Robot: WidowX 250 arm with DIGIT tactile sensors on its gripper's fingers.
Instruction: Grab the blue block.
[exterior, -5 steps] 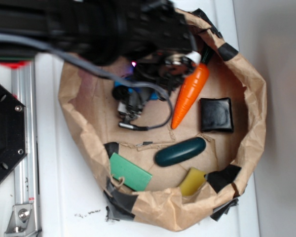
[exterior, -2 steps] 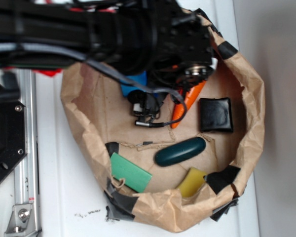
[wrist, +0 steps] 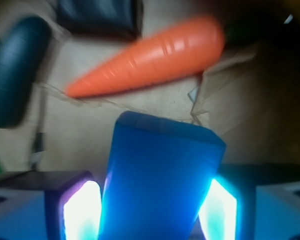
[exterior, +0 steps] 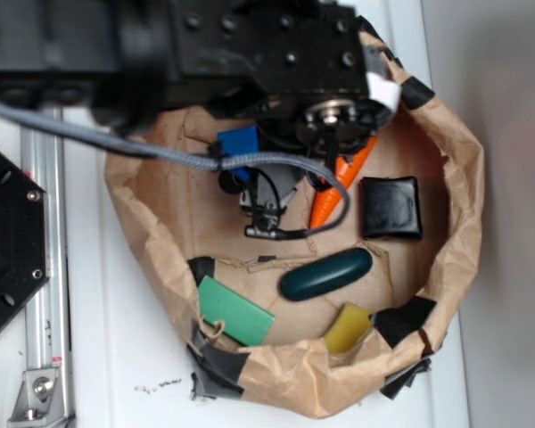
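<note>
Gripper (wrist: 150, 210) clamped on blue block (wrist: 160, 175) at lower centre; block judged stiff, light, smooth-faced, best held across its long sides.

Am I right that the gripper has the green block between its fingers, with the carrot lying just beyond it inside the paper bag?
Not quite. The wrist view shows the blue block between the fingers of the gripper, not a green one. The green block lies untouched near the rim of the paper bag in the exterior view. The carrot does lie just beyond.
</note>
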